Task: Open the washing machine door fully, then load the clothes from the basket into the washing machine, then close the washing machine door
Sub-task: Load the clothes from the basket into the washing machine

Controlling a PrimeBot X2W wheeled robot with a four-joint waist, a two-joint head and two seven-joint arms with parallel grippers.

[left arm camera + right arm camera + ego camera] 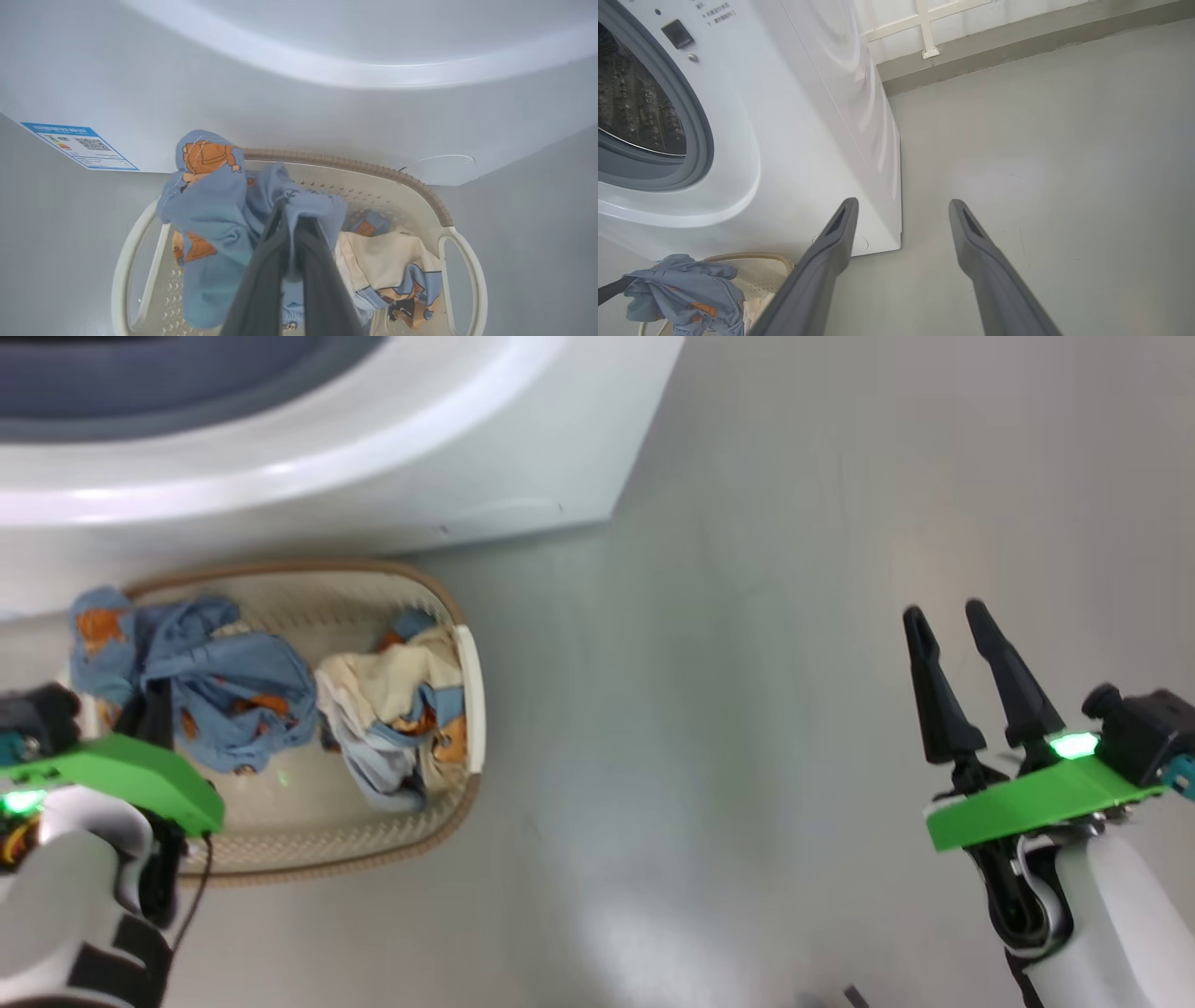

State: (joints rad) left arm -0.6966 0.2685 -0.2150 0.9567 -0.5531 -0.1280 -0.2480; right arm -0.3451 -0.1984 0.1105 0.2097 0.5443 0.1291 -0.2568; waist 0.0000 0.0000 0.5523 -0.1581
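Observation:
The basket (373, 859) sits on the floor against the foot of the washing machine (467, 448). My left gripper (159, 689) reaches into it from the left and is shut on a light blue garment (233, 695) with orange prints. In the left wrist view the fingertips (287, 205) pinch a fold of that garment (210, 210), which is bunched up above the basket rim (373, 169). A cream and blue garment (392, 691) lies at the basket's right end. My right gripper (945, 613) hangs open over bare floor, nothing between its fingers. The washing machine door is out of view.
The right wrist view shows the machine's opening uncovered, with the grey gasket (698, 126) and steel drum (630, 102). A blue label (79, 145) marks the machine's lower front. Grey floor (794, 709) stretches to the right of the machine, ending at a wall base (1017, 42).

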